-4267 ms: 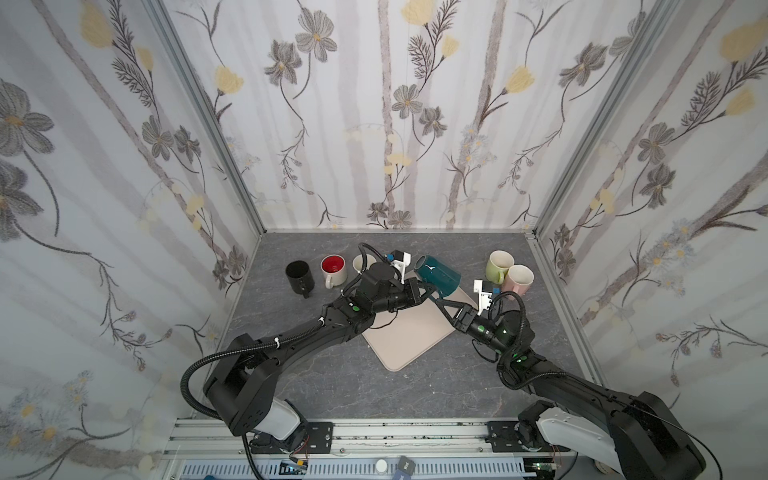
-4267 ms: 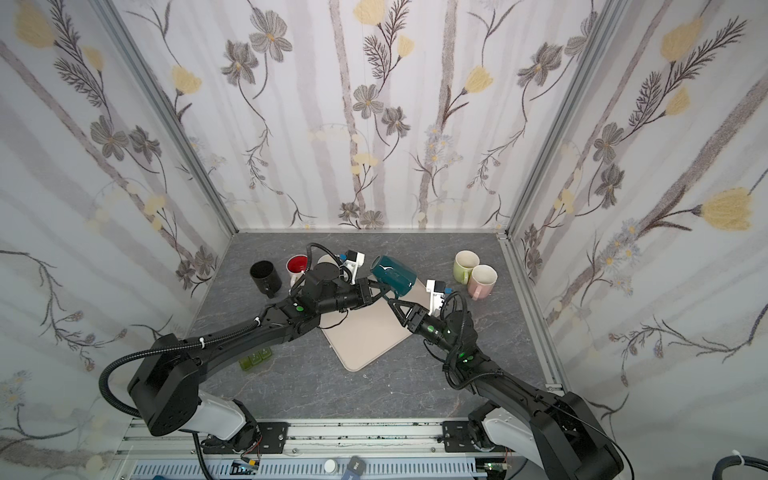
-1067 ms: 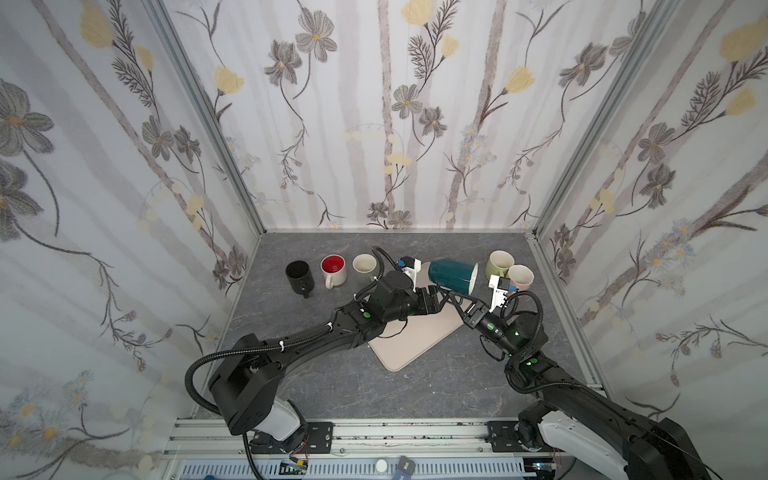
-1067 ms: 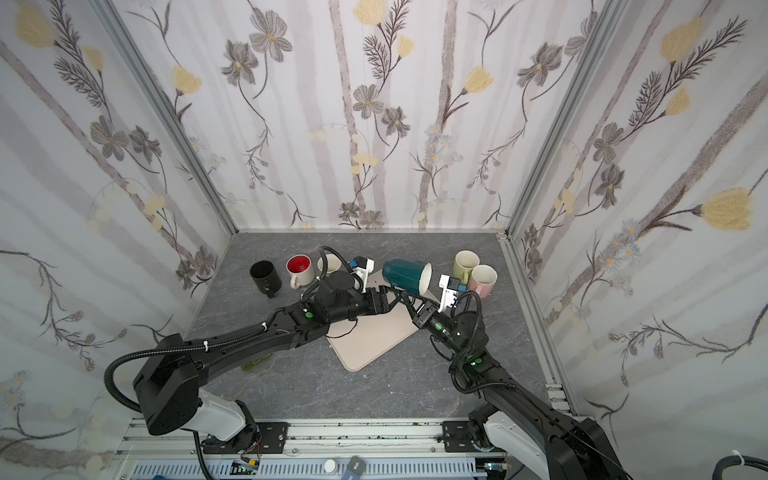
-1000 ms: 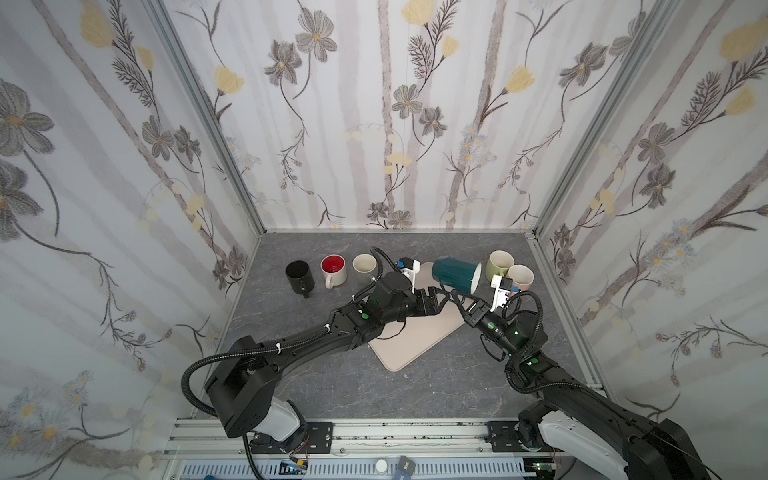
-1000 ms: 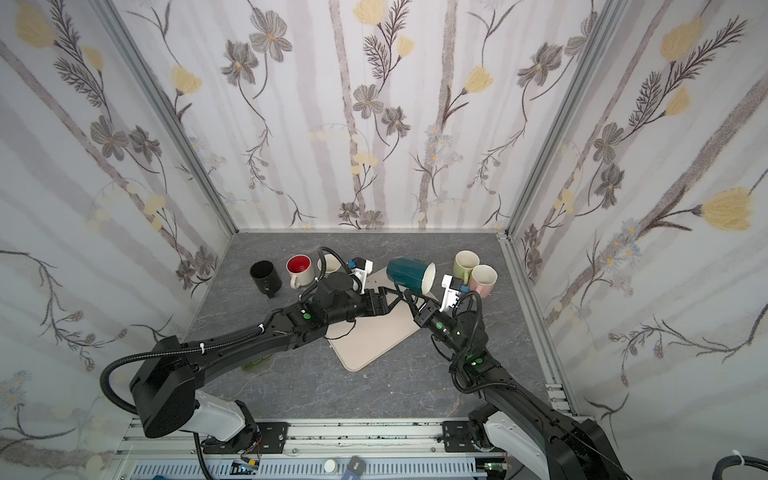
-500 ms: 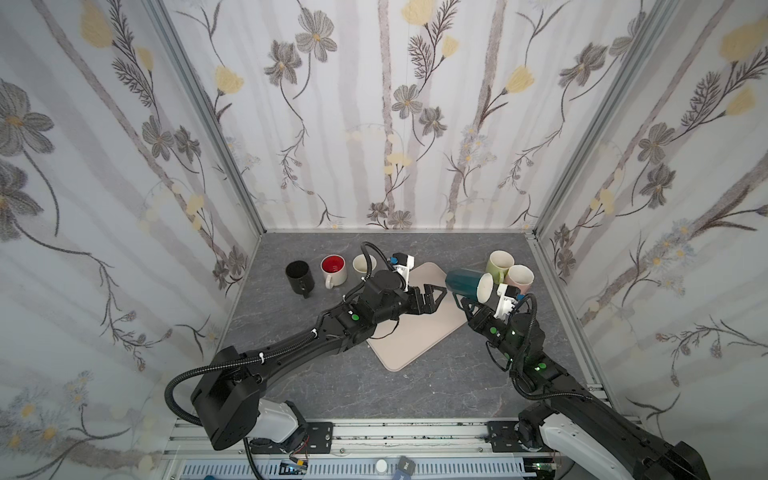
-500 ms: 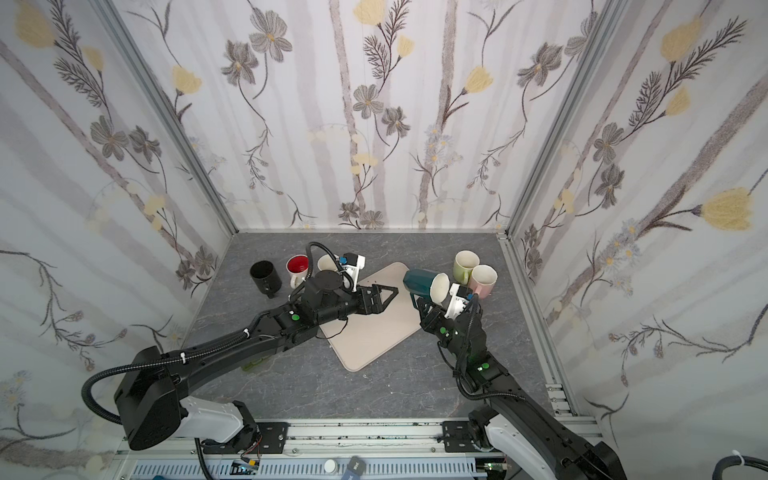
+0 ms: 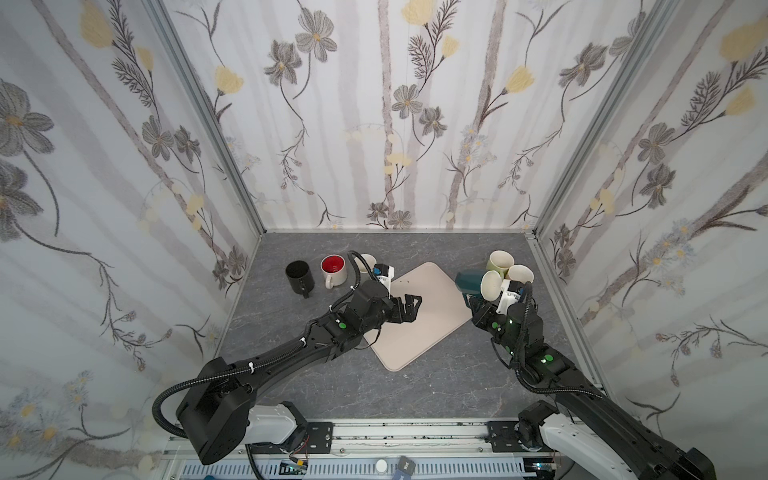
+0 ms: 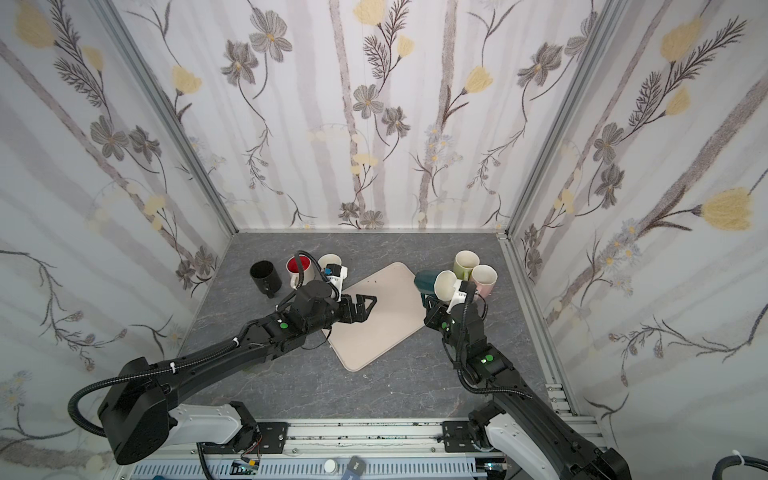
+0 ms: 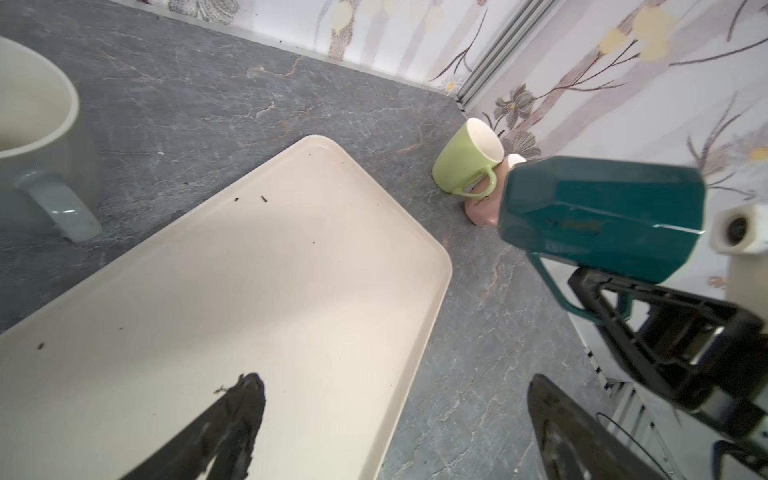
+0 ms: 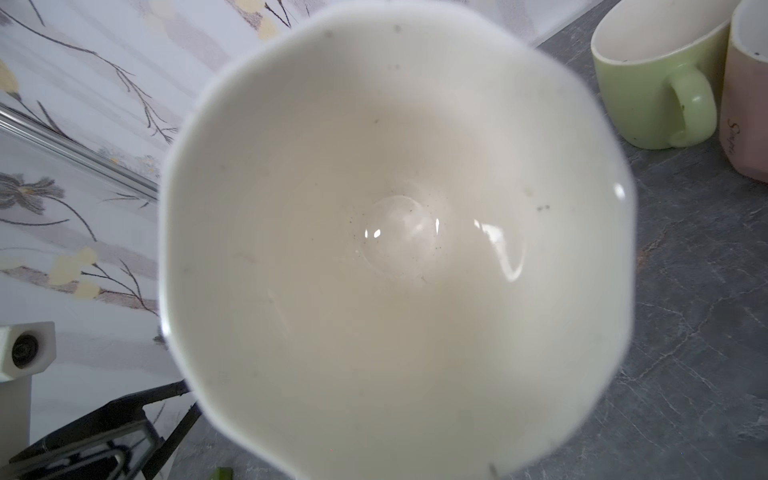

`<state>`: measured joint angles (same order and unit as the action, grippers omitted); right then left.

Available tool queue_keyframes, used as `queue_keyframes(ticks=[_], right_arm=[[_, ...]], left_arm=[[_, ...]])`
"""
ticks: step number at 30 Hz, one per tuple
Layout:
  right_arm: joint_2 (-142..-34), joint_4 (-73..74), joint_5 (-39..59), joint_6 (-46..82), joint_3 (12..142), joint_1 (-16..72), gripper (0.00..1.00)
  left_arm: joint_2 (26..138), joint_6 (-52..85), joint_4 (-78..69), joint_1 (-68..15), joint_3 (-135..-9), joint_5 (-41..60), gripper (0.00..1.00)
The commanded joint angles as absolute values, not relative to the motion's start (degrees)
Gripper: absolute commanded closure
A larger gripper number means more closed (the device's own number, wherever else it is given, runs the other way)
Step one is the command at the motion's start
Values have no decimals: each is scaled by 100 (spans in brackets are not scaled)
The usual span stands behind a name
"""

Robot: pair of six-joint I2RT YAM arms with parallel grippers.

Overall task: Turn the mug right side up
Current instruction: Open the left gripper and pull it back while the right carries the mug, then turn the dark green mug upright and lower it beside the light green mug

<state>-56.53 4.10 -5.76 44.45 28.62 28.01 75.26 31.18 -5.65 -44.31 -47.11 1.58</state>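
Note:
The mug [image 9: 466,279] is teal outside and cream inside. It hangs in the air on its side, just right of the tray [image 9: 419,332], in both top views [image 10: 423,281]. My right gripper [image 9: 473,300] is shut on its handle [image 11: 557,291] from below. The mug's cream inside [image 12: 395,232] fills the right wrist view, mouth toward the camera, and hides the jaws there. My left gripper [image 9: 412,305] stands open and empty over the tray [image 11: 249,270], well apart from the mug [image 11: 598,208].
A green mug [image 9: 500,262] and a pink mug [image 9: 521,274] stand upright right behind the held mug, near the right wall. At the back left stand a black mug [image 9: 298,277], a white mug with a red inside [image 9: 333,270] and a pale mug [image 11: 33,124].
My left gripper has opened fully and drawn back left over the tray. My right gripper has carried the mug to the right, off the tray, its mouth now turned toward the right arm.

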Motion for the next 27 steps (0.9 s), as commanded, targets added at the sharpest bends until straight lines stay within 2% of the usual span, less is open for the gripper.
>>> queue_keyframes(ticks=[1,9,15,27], right_arm=[[-5850,395,-764,4107,3256,2812,100],[-6683,-724,-1644,3539,4551,2817,100],[-7322,-1397,-2206,3165,5223,2708,100],[-8353,-1872,-1599,2722,6027,2130,100]], left_arm=[[7418,2857,-908,-4278,-4419,12,0],[7069,2601,-1317,-4200,-3716,-363,0],[7093,2647,-1345,-4197,-3656,-430,0],[7198,2707,-1582,-4197,-3599,-167,0]])
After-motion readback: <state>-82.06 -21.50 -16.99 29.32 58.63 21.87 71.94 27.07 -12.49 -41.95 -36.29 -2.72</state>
